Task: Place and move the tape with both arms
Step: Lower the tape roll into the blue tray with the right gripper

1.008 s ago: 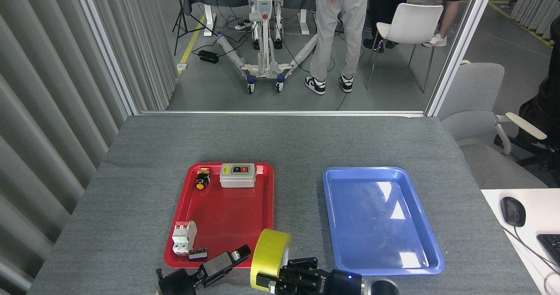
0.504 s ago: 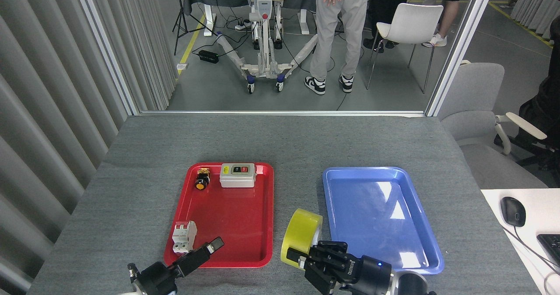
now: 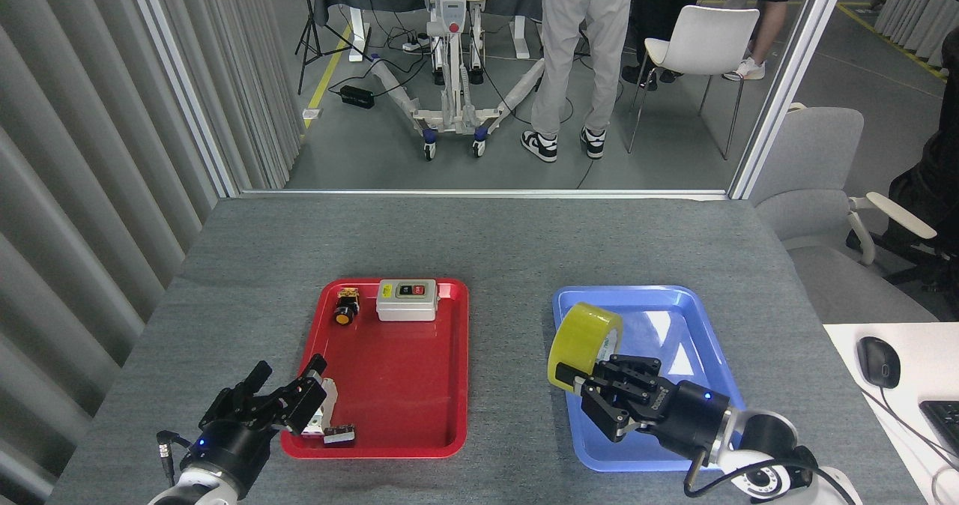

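The tape (image 3: 584, 338) stands on edge over the blue tray's (image 3: 704, 300) 9 o'clock side, its open core facing about 3 o'clock and axis level. The right gripper (image 3: 599, 385) is clamped on its lower rim from 5 o'clock. Nothing else lies in that tray. At 9 o'clock, the red tray (image 3: 397, 415) carries a switch box (image 3: 406, 299), a pushbutton (image 3: 346, 306) and a breaker (image 3: 324, 415). The left gripper (image 3: 288, 400) hangs empty, fingers spread, over the red tray's 7 o'clock corner.

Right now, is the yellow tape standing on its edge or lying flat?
On edge. The tape is held upright in the right gripper, its round face showing, over the blue tray.
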